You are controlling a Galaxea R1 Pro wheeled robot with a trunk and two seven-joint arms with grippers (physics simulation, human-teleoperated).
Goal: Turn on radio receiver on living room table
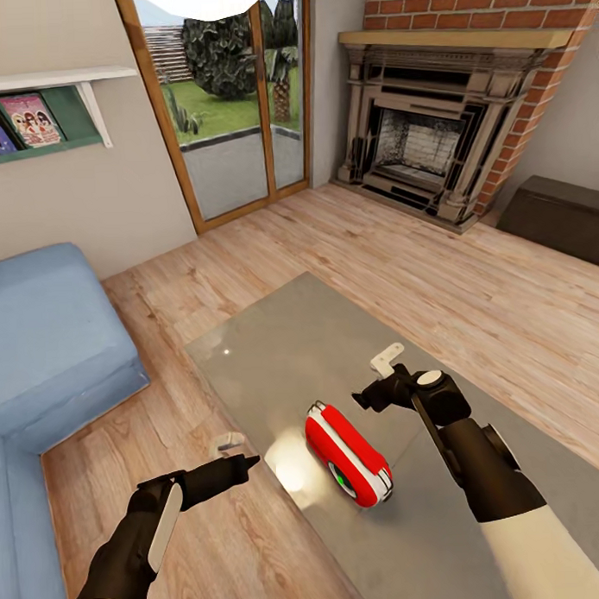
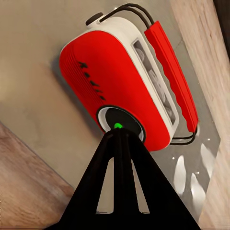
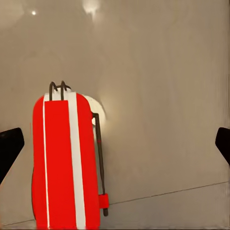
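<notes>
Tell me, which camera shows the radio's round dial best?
The left wrist view: the dial faces it, green light lit, on the radio receiver. The head view catches only a sliver of the dial; the right wrist view shows just the radio's red side.

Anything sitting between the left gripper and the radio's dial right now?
Nothing. In the left wrist view the left gripper, fingers together, points at the dial of the radio receiver. The head view shows bare table between them.

Radio receiver [image 1: 348,454] red, white trim; table [image 1: 284,352] glossy grey-beige; sofa [image 1: 51,343] blue.
</notes>
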